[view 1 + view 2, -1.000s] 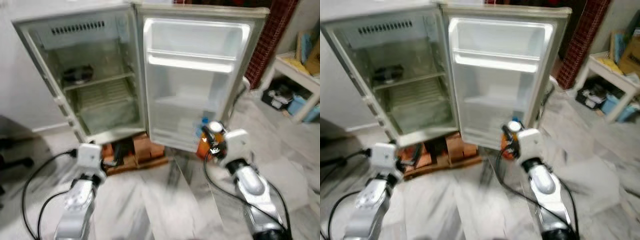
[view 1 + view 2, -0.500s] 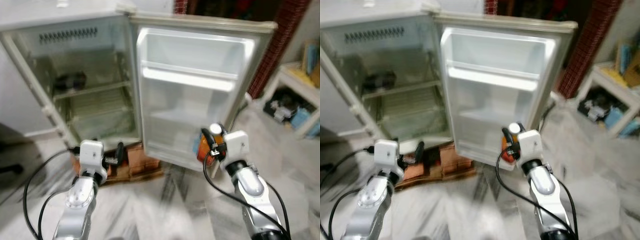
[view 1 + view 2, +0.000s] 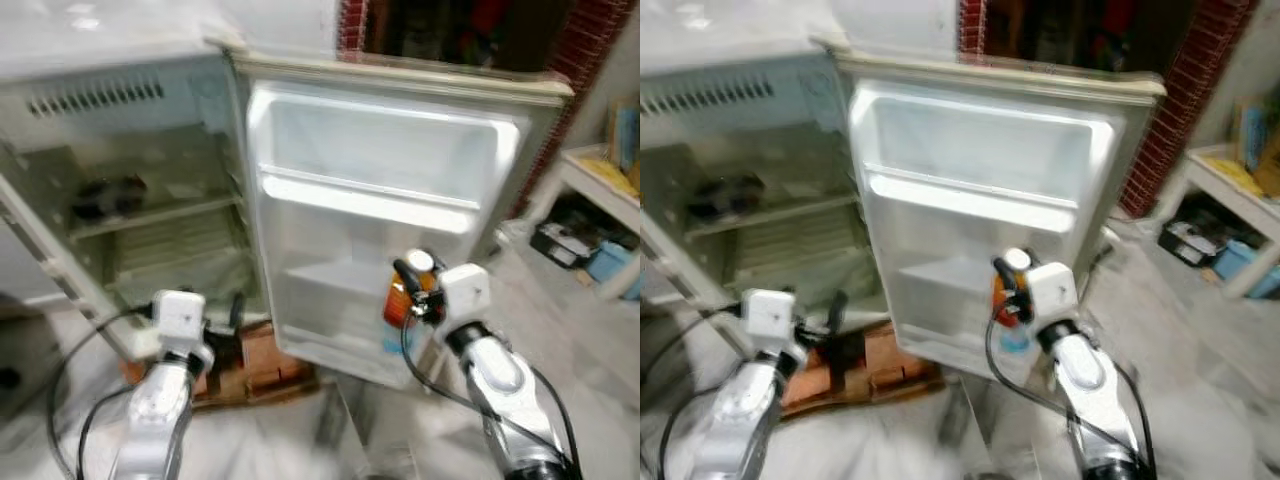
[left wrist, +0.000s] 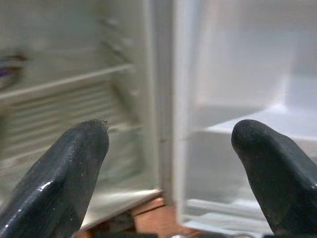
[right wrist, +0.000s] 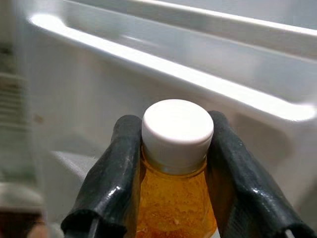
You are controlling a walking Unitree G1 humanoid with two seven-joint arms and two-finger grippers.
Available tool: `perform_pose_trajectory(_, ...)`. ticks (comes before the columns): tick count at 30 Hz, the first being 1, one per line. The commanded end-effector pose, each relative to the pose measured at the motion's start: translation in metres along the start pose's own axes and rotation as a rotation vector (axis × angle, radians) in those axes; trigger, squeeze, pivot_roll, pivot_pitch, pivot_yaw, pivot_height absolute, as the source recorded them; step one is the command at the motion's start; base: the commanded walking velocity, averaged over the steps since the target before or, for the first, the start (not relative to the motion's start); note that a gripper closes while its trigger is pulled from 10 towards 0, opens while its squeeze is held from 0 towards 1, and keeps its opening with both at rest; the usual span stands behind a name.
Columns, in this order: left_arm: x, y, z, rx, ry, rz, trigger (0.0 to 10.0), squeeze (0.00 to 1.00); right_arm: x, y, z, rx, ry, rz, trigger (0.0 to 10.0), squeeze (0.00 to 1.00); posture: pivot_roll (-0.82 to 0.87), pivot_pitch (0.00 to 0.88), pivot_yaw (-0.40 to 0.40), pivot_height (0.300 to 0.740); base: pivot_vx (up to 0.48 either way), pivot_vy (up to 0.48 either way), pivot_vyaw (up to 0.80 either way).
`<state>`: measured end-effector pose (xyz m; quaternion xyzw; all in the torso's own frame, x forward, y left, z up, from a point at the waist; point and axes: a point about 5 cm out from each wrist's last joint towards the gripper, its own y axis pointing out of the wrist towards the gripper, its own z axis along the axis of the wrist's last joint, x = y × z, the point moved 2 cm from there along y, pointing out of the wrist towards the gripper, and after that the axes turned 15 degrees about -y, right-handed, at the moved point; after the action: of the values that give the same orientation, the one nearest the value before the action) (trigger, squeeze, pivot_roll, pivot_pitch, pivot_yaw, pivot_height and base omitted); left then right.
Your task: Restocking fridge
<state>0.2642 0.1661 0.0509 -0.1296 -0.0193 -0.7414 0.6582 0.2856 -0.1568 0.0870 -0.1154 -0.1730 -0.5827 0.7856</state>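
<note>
- Right gripper (image 5: 173,163), two long black glossy fingers (image 5: 106,183), is clenched on the neck of a clear plastic bottle w/ orange liquid and round white cap (image 5: 177,130); bottle is upright.
- In the head views the orange bottle (image 3: 401,300) is held in front of the open fridge door (image 3: 380,215), near its lower shelf, towards the door's right edge.
- Small grey-white fridge (image 3: 120,160) stands open; inside are smooth pale plastic walls, a wire-rack shelf (image 3: 160,235) and a dark blurred object (image 3: 105,195) on the upper shelf, left side.
- Door inside is white moulded plastic w/ straight horizontal shelf rails (image 3: 970,200).
- Left gripper (image 4: 168,163) is released, rounded black fingertips (image 4: 74,158) wide apart, pointing at the fridge interior & door edge.
- Fridge rests on reddish-brown bricks (image 3: 265,360).
- Floor (image 3: 590,370) is pale grey marble-like tile; red brick wall (image 3: 1185,90) behind; white low shelf unit (image 3: 600,180) at the room's right side.
</note>
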Motion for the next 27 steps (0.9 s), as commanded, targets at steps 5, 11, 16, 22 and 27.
perform_pose_trajectory(5, -0.010, 0.000, 0.005, 0.007, 0.030, 0.020, 10.0, 0.00, -0.014, 0.007, 0.015, 0.072, 0.060, 0.082, 10.0, 0.00, 0.00, 0.000, -0.023, 0.740, 0.058, 0.000, 0.00)
perform_pose_trajectory(11, -0.008, 0.000, 0.004, 0.000, 0.036, 0.019, 10.0, 0.00, -0.024, 0.004, 0.019, 0.097, 0.087, 0.147, 10.0, 0.00, 0.00, 0.000, -0.022, 0.740, 0.000, 0.000, 0.00)
perform_pose_trajectory(16, -0.009, 0.000, 0.003, -0.005, 0.038, 0.025, 10.0, 0.00, -0.026, 0.003, 0.020, 0.108, 0.099, 0.165, 10.0, 0.00, 0.00, 0.000, -0.021, 0.740, 0.000, 0.000, 0.00)
perform_pose_trajectory(22, -0.008, -0.002, -0.001, -0.020, 0.040, 0.024, 10.0, 0.00, -0.025, 0.003, 0.020, 0.110, 0.105, 0.171, 10.0, 0.00, -0.01, 0.000, -0.021, 0.726, 0.000, 0.000, 0.00)
perform_pose_trajectory(27, -0.007, -0.003, -0.007, -0.043, 0.040, 0.027, 10.0, 0.00, -0.024, 0.003, 0.020, 0.110, 0.104, 0.171, 10.0, 0.00, -0.01, 0.000, -0.021, 0.698, 0.000, 0.000, 0.00)
